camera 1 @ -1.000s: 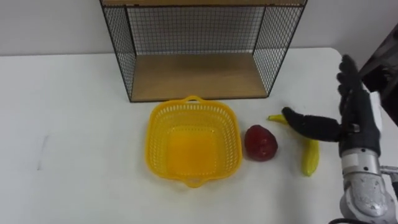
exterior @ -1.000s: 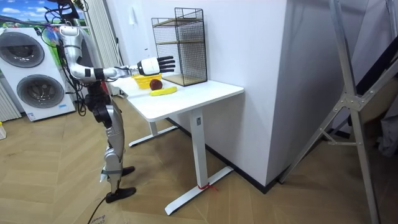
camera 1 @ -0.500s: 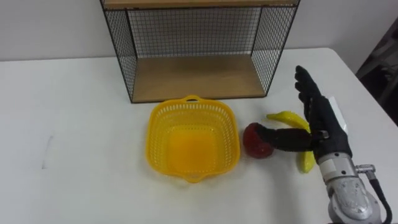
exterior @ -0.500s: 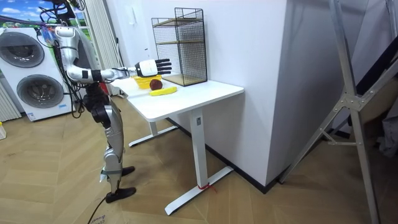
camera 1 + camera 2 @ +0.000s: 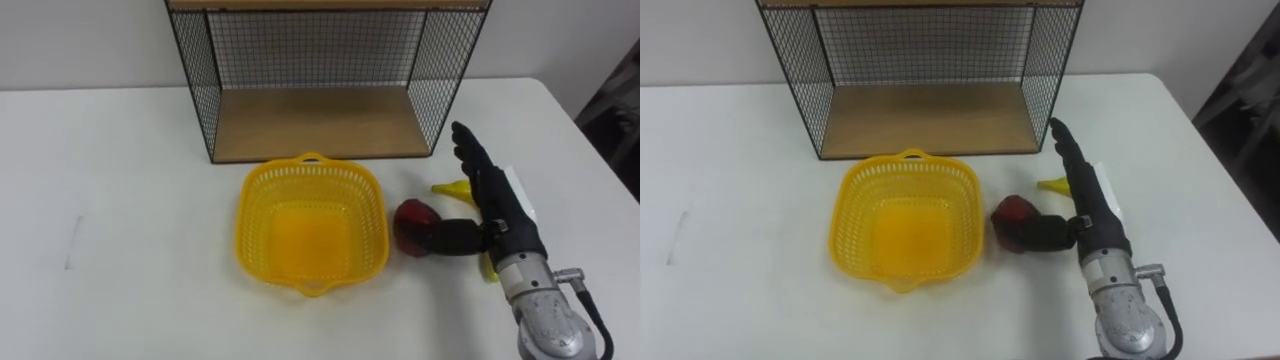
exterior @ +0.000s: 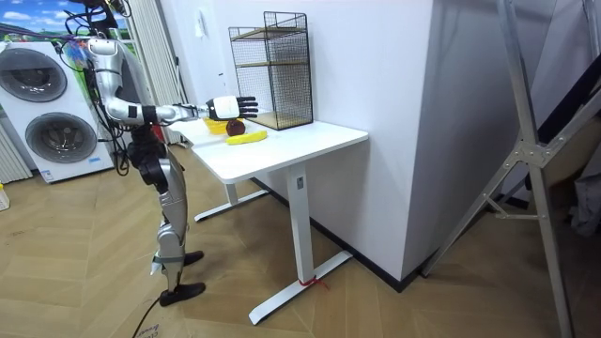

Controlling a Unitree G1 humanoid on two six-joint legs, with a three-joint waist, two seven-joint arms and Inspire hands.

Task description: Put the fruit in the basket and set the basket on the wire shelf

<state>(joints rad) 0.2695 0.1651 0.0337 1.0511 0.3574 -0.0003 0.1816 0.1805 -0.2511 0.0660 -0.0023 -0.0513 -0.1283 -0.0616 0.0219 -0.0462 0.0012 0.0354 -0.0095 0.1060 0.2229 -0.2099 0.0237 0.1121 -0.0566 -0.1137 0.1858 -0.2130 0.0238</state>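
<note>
As the yellow basket [image 5: 246, 215] held nothing, no part of the task looked done. Both fruits lay on the white table [image 5: 120, 200]. The red fruit [image 5: 410, 222] sat just beside the basket's right rim, and the banana [image 5: 452, 187] lay a little farther right, mostly hidden behind the hand. Both had yet to go in, and the basket then had to go onto the wire shelf [image 5: 320, 122], which stood empty right behind it.

The right hand [image 5: 497, 207] hung low over the banana, edge-on, its fingers straight and released, pointing toward the shelf's right corner. Its thumb stretched sideways to the red fruit and seemed to touch it, but nothing was gripped. Judging by that pose, the red fruit was the first target. The robot stood at the table's long side, right arm extended over it.
</note>
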